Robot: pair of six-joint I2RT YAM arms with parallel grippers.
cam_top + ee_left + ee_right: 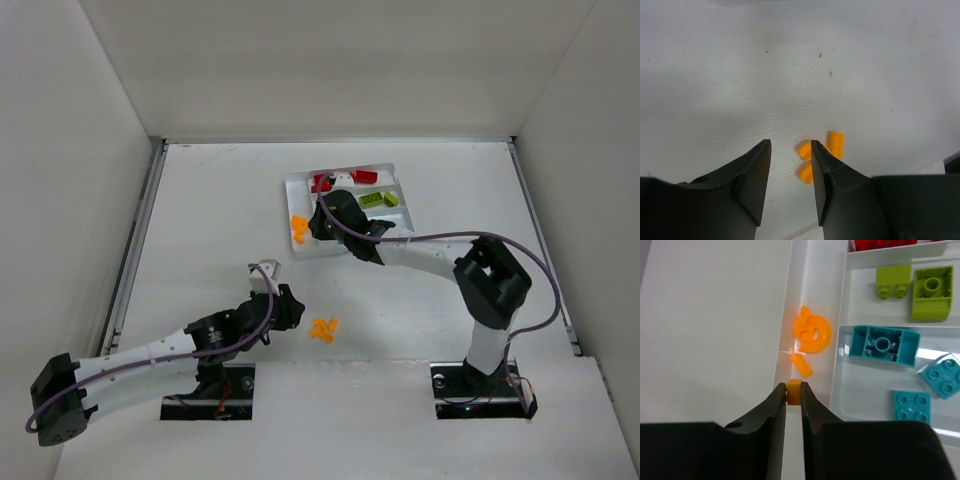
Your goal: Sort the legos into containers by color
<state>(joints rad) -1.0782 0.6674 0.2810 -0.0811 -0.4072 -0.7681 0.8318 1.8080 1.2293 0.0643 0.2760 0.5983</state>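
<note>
Setting: robot lab test cell. White surface [200, 220] is boxed in on three sides by plain white panels [330, 70], with a metal rail [135, 240] along its left edge. Left arm [150, 352] and right arm [430, 255] are bolted at the near edge on black base plates [208, 395]. Wiring shows at the mounts and purple cables [520, 262] run along the links. Work items are test props: a white tray [398, 216] and small plastic bricks [324, 329]. Lighting is flat and even. Wrist views show the same white surface.
</note>
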